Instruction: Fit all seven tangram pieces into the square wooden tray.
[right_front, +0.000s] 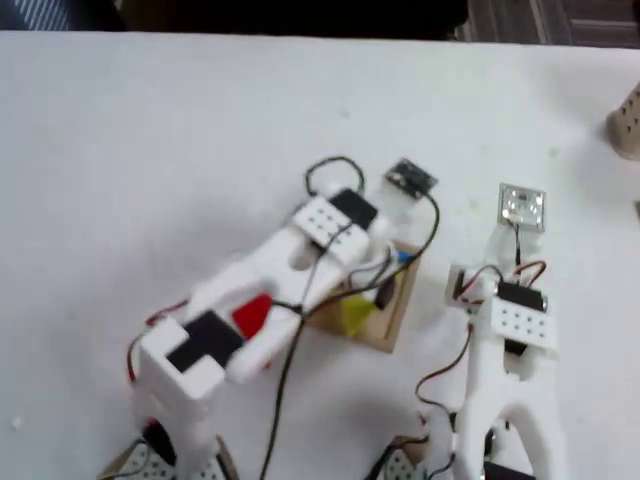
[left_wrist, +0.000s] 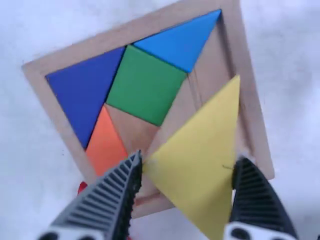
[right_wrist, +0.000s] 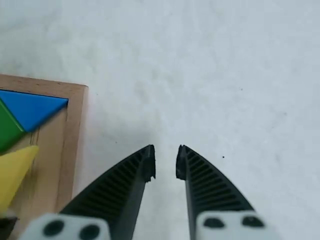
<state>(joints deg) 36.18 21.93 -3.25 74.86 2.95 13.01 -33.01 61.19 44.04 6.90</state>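
Note:
The square wooden tray (left_wrist: 65, 60) holds a dark blue triangle (left_wrist: 82, 92), a green square (left_wrist: 146, 84), a light blue triangle (left_wrist: 182, 40) and an orange triangle (left_wrist: 106, 145). My left gripper (left_wrist: 189, 161) is shut on a big yellow triangle (left_wrist: 200, 165), held tilted over the tray's bare part and its rim. In the high view the yellow triangle (right_front: 355, 312) shows under the left arm, over the tray (right_front: 395, 325). A red piece (right_front: 250, 315) lies on the table beside the tray. My right gripper (right_wrist: 165, 157) hangs open over bare table, just off the tray's corner (right_wrist: 75, 125).
The right arm (right_front: 515, 325) stands to the right of the tray. Black and red cables (right_front: 290, 380) trail across the table's front. A perforated beige object (right_front: 628, 125) sits at the far right edge. White table stretches out behind and to the left.

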